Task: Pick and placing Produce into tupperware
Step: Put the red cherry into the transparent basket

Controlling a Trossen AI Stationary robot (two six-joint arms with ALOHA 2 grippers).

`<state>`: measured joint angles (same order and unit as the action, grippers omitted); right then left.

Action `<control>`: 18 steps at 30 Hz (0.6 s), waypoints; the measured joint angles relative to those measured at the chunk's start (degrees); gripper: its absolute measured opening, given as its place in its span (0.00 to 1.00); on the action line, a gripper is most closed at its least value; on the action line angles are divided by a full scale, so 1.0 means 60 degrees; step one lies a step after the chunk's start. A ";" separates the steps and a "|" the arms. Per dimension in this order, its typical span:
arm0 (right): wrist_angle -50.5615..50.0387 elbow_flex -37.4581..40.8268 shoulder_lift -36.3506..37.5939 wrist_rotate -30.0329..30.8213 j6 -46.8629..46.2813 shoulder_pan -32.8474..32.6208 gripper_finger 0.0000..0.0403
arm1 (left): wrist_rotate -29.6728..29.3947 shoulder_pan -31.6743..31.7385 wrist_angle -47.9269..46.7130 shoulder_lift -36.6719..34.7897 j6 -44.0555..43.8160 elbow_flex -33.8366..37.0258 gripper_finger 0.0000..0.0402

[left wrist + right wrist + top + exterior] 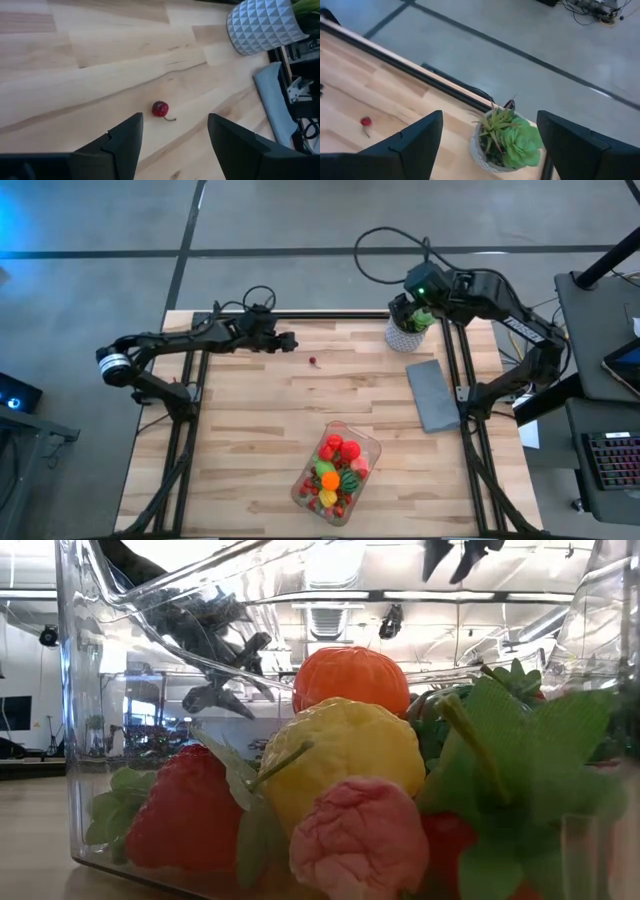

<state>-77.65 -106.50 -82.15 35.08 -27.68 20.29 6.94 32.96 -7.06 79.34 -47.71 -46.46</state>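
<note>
A: Item one, far left of the wooden butcher-block table?

B: The left gripper is recorded near the table's far edge. Its two dark fingers are seen spread apart in the left wrist view, with nothing clasped between them. No contact with any object is noted.

A: What is listed just beside it?

B: One small red cherry with a thin stem, lying loose on the bare wood, ahead of the left gripper and apart from its fingertips. It is also seen in the high view.

A: And the middle of the table?

B: The clear rectangular plastic tupperware with rounded corners is entered at the near edge, set at an angle. Inside it the produce is heaped: a red strawberry, a yellow lemon, an orange tangerine, a pink crinkled piece and green leafy pieces.

A: Further right?

B: A flat grey rectangular slab is listed, then a leafy green plant in a white faceted pot. The right gripper is held above that pot, its fingers set wide apart and empty.
</note>
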 joint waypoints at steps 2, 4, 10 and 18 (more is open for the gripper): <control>-0.0006 0.0134 0.0000 0.0010 0.0239 0.0018 0.79 | -0.0041 -0.0078 0.0122 0.0082 -0.0014 0.0000 0.52; -0.0010 0.0248 0.0000 0.0007 0.0296 0.0028 0.79 | -0.0242 -0.0152 0.0087 0.0167 -0.0284 0.0000 0.52; -0.0013 0.0300 0.0028 -0.0063 0.0648 0.0126 0.78 | -0.1281 -0.0227 0.0109 0.0606 -0.1344 -0.0074 0.52; -0.0006 0.0300 0.0267 -0.0069 0.1144 0.0355 0.80 | -0.1278 -0.0443 0.0084 0.1848 -0.2076 -0.0795 0.52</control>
<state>-77.69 -104.71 -80.55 34.66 -20.81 22.42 -0.73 30.30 -6.56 90.43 -60.16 -51.23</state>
